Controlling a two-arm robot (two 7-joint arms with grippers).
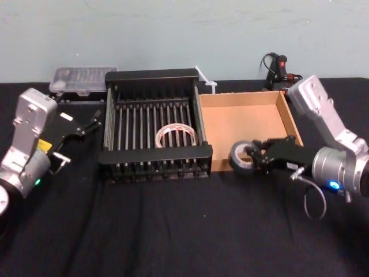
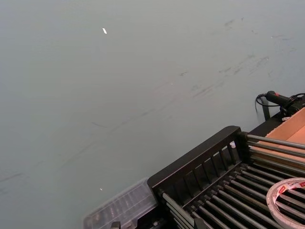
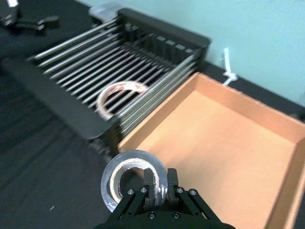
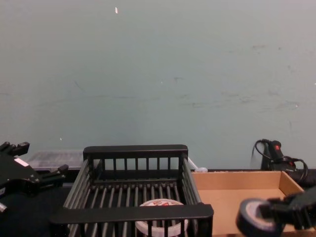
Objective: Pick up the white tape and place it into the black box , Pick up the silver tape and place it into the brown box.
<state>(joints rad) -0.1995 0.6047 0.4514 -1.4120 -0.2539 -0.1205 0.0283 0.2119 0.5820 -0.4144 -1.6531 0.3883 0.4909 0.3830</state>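
While pinched, silver tape (image 1: pixel 239 157): rim clamped in right claw (image 1: pixel 255 154), at near left corner of brown box (image 1: pixel 245 118).
White tape (image 1: pixel 176 137): flat inside black box (image 1: pixel 155 154).
Left claw (image 1: pixel 86 124): apart, left of black box.
Right wrist view: roll's pale core; chest view: dark side.

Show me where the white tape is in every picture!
Head view: white tape flat on the black box's bars, right of middle.
Chest view: in the box, behind its front rim.
Left wrist view: on the bars, partly cut off.
Right wrist view: on the bars, beyond the right end effector.
Shared landmark: the black box.
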